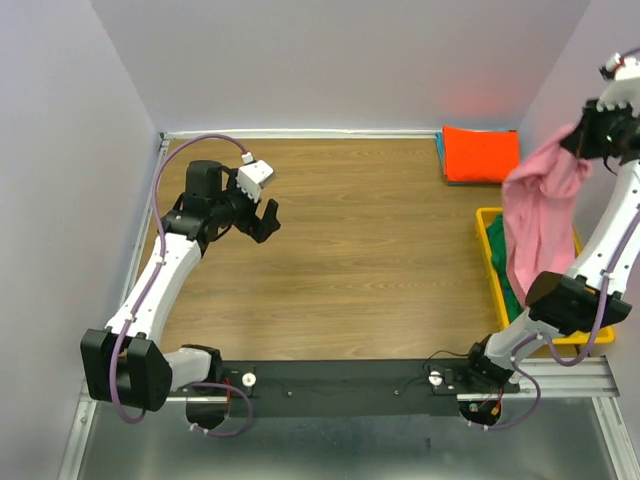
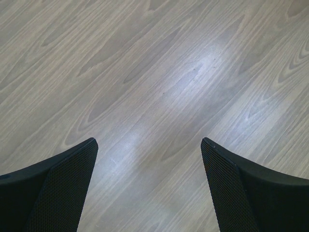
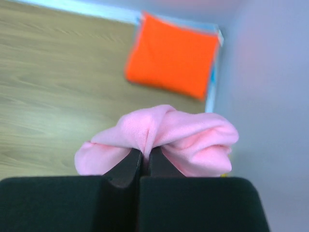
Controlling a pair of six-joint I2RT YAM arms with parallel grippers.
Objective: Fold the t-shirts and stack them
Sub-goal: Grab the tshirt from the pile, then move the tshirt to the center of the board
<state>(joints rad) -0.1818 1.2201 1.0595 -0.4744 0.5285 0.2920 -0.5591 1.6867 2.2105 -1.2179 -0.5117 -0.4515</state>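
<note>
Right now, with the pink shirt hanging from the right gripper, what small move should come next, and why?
Probably carry the pink shirt left, over the bare table. The right gripper is shut on it; it hangs bunched above the yellow bin and needs flat room to spread.

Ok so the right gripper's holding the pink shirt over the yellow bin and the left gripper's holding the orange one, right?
No: the left gripper is open and empty, as the left wrist view shows. The orange shirt lies folded at the far edge. The right gripper holds the pink shirt over the yellow bin.
</note>
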